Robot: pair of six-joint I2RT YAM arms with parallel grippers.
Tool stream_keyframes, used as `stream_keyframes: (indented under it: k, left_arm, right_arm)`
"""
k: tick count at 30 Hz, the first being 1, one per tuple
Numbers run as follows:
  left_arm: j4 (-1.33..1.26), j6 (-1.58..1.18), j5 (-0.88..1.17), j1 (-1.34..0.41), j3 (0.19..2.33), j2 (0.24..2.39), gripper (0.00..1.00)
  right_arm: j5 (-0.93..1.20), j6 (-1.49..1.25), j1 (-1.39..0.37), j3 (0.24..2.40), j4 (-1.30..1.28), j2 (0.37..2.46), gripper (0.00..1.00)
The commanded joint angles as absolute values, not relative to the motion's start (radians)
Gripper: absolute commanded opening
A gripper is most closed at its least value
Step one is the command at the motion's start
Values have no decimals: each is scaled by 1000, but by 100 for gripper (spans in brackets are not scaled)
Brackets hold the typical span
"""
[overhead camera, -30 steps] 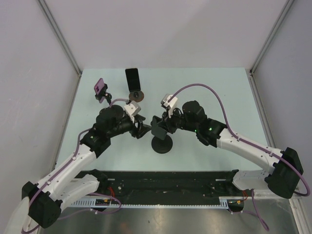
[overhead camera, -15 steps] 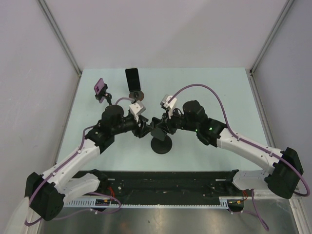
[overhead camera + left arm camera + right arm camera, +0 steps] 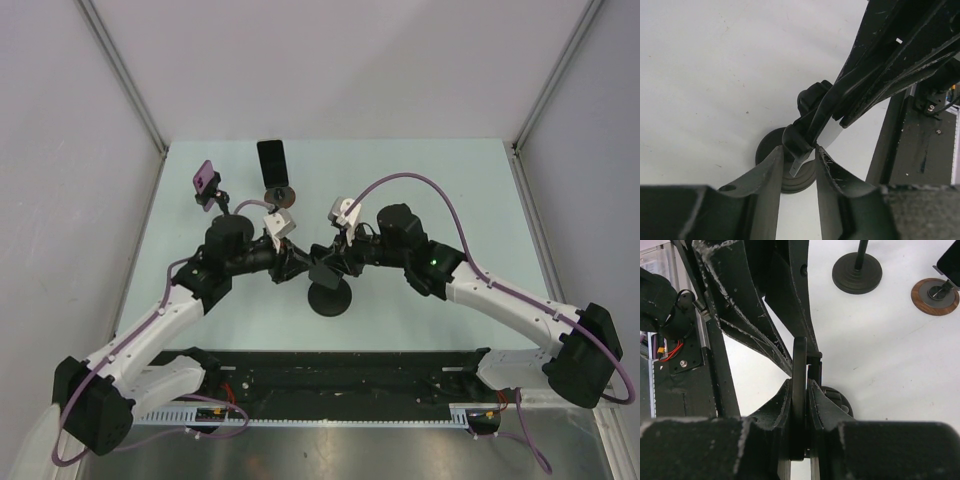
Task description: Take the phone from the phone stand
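Two-fingered and scuffed, the right pincer [image 3: 800, 387] clamps the thin flat phone [image 3: 799, 355]; the left pincer [image 3: 798, 152] straddles the round-based stand [image 3: 767, 145], grip unclear.

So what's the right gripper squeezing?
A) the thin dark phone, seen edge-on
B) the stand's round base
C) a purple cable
A: in the right wrist view, the right gripper is pressed against both faces of the phone.

Bright, even; wrist foregrounds maybe blurred.
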State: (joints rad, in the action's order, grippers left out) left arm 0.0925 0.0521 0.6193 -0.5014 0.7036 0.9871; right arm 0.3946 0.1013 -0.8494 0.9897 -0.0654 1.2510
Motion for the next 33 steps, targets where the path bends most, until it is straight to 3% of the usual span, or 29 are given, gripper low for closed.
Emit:
stream_keyframes:
  k: [1,9,26,30,33]
  left_arm:
    - [45,107,652,-439,749,985,33]
    - [46,81,726,-382,756,986,16]
    - [44,-87,522,-322,785,988,5]
    - [43,-120,538,-325,776,983,6]
    - [43,-89,594,-325,752,934,23]
  right_arm:
    - [574,97,-867,989,-181,1218,0]
    - [656,103,-851,997,-212,1226,0]
    - [745,152,-848,1032,-307,1270,0]
    - [709,140,-848,1032,-296,1270,0]
    - [666,135,-845,1032,-281,1263,0]
